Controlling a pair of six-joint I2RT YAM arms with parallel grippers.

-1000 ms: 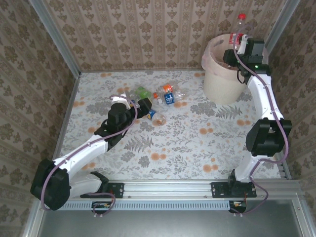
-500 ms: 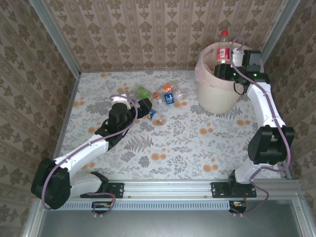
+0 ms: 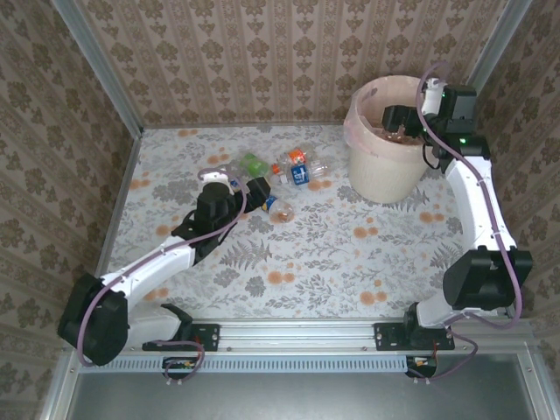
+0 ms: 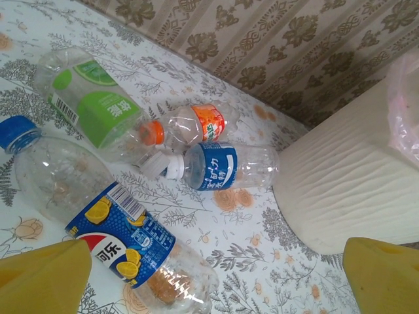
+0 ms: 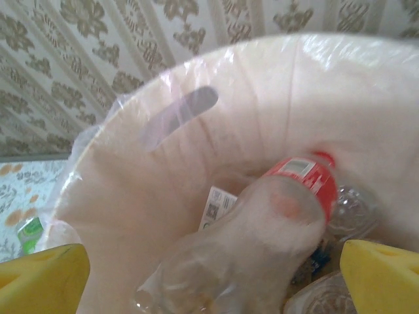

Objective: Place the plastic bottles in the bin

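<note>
On the left half of the floral surface [image 3: 350,262], four plastic bottles [image 3: 300,173] are seen lying on their sides in a loose cluster. A green-labelled bottle [image 4: 98,108] lies furthest left. Beside it are a small orange-labelled bottle [image 4: 190,124] with an orange cap and a blue-labelled bottle [image 4: 219,167] with a white cap. Nearest the camera is a larger blue-capped bottle [image 4: 105,222] with a blue and yellow label.

The left arm is stretched diagonally from its near-left base, low over the surface. The left claw [image 3: 262,191] [image 4: 211,278] is spread wide with nothing gripped, and the blue-capped bottle lies just ahead of its yellow fingertips [image 4: 39,275].

A narrow strip of surface separates the cluster from the bin [image 3: 385,171] [image 4: 347,183]. This cream bucket with a thin pinkish liner [image 5: 98,137] is set in the far right corner, close to the wallpapered walls [image 3: 262,61].

A clear red-labelled bottle [image 5: 288,196] is seen inside the bin, tilted upon other bottles.

The right arm is reared up from its base and bent over the rim. The right claw [image 3: 395,118] [image 5: 209,278] is parted wide above the opening, gripping nothing.
</note>
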